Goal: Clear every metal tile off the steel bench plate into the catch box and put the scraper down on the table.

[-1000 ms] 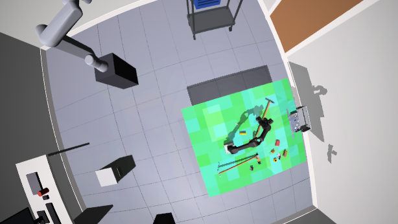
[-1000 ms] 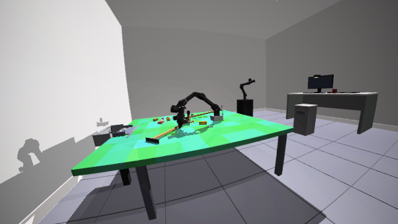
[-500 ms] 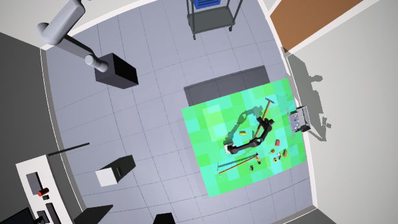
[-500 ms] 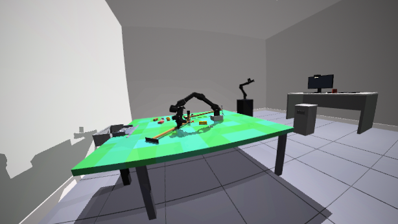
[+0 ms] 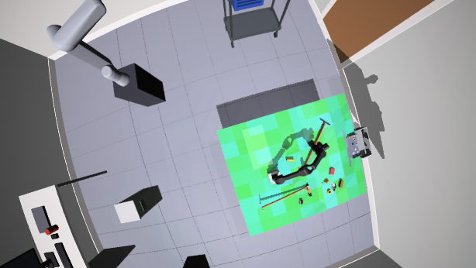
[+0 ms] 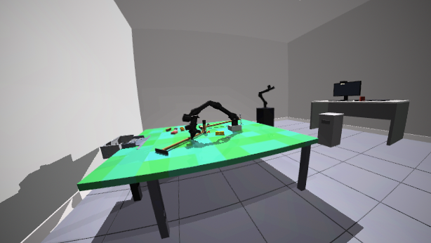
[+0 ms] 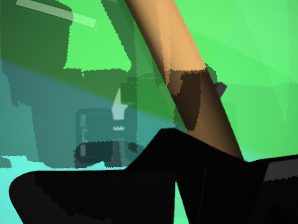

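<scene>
The long scraper (image 5: 320, 132) (image 6: 177, 143) (image 7: 172, 35) has an orange-brown handle and a wide dark head; it lies on the green table, head away from the arm's base. My gripper (image 6: 191, 137) (image 7: 166, 135) is shut and points down at the handle, with nothing seen between the fingers. In the wrist view the handle passes just beyond the dark fingers. The grey bench plate (image 5: 350, 150) is at the table edge by the wall, with small pieces on it that look like tiles, too small to count. The catch box (image 5: 363, 142) (image 6: 110, 151) is at its outer end.
A second long-handled tool (image 5: 284, 197) lies near the arm's base. A yellow block (image 5: 290, 159) (image 6: 220, 133) lies beside the arm. A red block (image 5: 332, 170) (image 6: 174, 132), a brown block (image 5: 340, 183) and several small items lie on the plate's side of the table (image 5: 248, 221).
</scene>
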